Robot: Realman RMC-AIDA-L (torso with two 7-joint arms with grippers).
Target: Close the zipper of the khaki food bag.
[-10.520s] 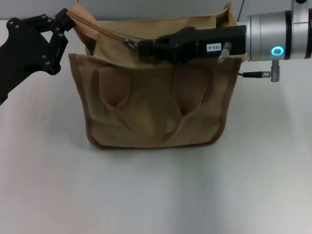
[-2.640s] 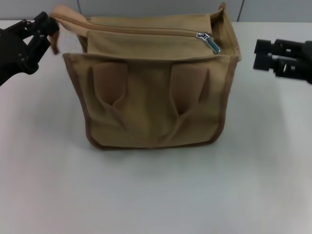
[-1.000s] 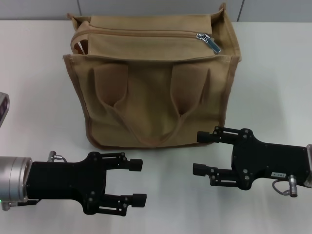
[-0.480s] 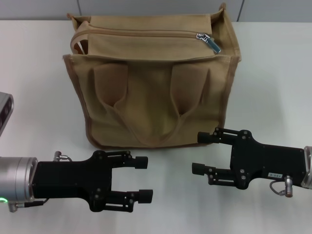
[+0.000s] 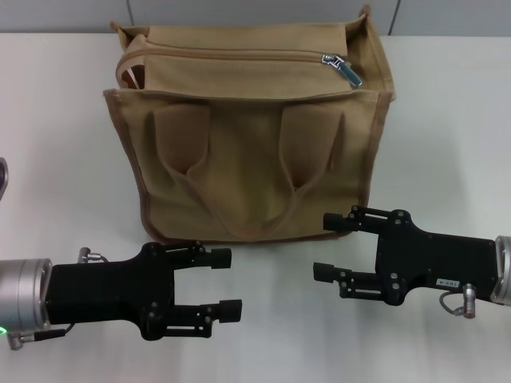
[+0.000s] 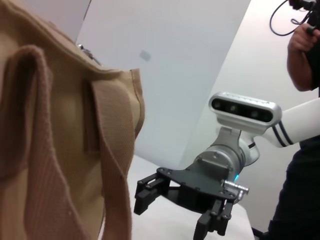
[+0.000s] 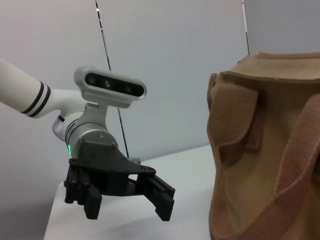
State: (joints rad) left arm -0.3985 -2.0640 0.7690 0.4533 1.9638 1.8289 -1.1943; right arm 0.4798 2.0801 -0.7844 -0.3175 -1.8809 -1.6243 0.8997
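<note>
The khaki food bag (image 5: 247, 152) stands upright at the back middle of the white table, its two looped handles facing me. The zipper (image 5: 231, 55) runs along the bag's top, and its silver slider (image 5: 335, 60) sits at the right end with the pull tab hanging down. At the left end the bag's top gapes a little. My left gripper (image 5: 225, 282) hovers open in front of the bag's lower left, holding nothing. My right gripper (image 5: 326, 246) is open by the bag's lower right corner, also holding nothing. The left wrist view shows the bag (image 6: 55, 150) close up.
The white table (image 5: 439, 144) stretches to both sides of the bag and in front of it. A grey wall edge runs along the back. The left wrist view shows a person (image 6: 305, 125) standing behind the right arm.
Earlier the right gripper was at the slider and the left held the bag's left end. The slider now sits at the right end, and both grippers are open, low in front of the bag.
</note>
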